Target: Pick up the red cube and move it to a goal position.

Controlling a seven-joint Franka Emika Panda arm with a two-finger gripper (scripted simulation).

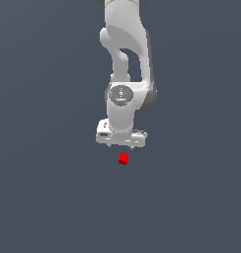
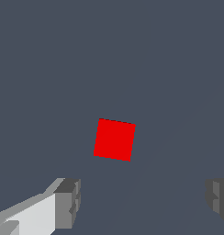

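A flat, unmarked slate-grey surface (image 1: 43, 197) fills both views; no edge, corner or wall of it shows, so nothing can be placed against its borders. The white arm (image 1: 123, 59) comes down from the top of the exterior view, its wrist pointing straight down. The gripper (image 2: 142, 202) hangs over the surface with its jaws spread wide; in the wrist view the grey fingertips (image 2: 68, 202) stand far apart with only bare surface between them, holding and touching nothing. The red cube (image 1: 123, 158) lies on the surface just below the gripper in the exterior view, apart from both fingers and turned slightly askew to them.
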